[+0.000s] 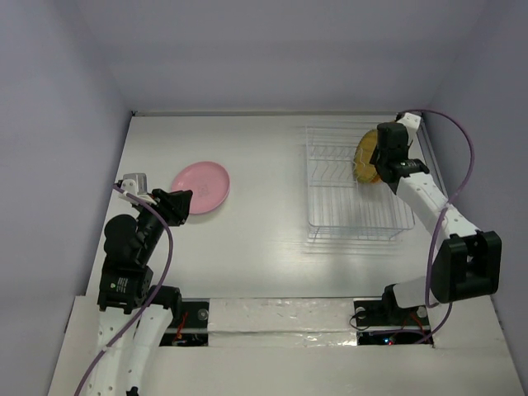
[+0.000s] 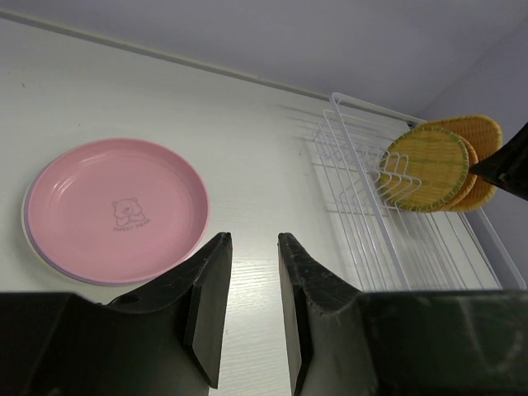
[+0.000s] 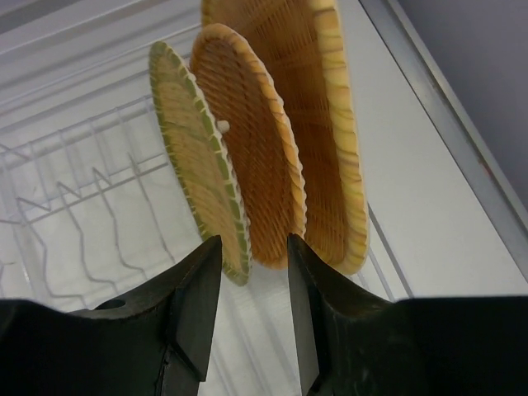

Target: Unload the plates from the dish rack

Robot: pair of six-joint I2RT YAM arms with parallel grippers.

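Note:
Three woven-textured plates stand upright at the far right end of the white wire dish rack (image 1: 355, 186) (image 2: 363, 223) (image 3: 74, 206). The front one (image 3: 198, 157) has a greenish rim, the middle one (image 3: 252, 148) is orange, and the back one (image 3: 330, 124) is larger. My right gripper (image 1: 378, 162) (image 3: 253, 247) is open right at their edges, and the edges of the front and middle plates show just past its fingertips. A pink plate (image 1: 200, 186) (image 2: 115, 210) lies flat on the table at the left, with a paler rim showing under it. My left gripper (image 1: 183, 200) (image 2: 254, 239) hangs open and empty beside it.
The table's right edge (image 3: 445, 124) runs close to the rack. A white wall stands just behind the rack. Purple cables trail from both arms. The rest of the rack's slots hold nothing.

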